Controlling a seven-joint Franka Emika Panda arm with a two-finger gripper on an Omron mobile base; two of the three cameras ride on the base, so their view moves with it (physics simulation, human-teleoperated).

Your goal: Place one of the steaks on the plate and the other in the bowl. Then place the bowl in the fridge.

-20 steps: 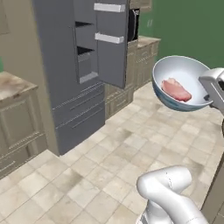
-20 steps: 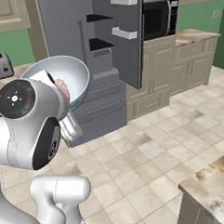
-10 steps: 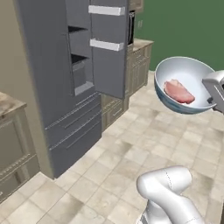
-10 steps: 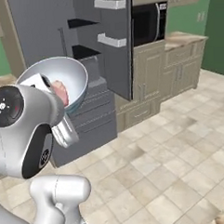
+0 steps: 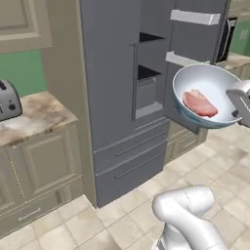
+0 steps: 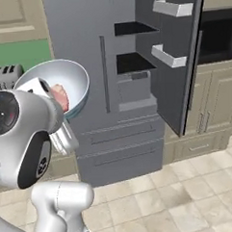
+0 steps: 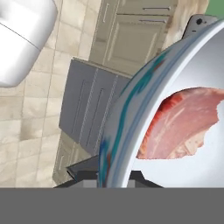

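With right door swung open, fridge (image 5: 117,97) stood ahead, shelves bare, drawers shut below. Held aloft before its open compartment, tilted: bowl (image 5: 207,95), one steak (image 5: 199,103) lying inside. Pincer (image 5: 239,105) clamped on bowl rim at far right of left base view. Toaster (image 5: 9,100) on countertop (image 5: 34,117).

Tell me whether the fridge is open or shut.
Open: the fridge has its right door swung outward, exposing dark inner shelves; both drawers below look shut.
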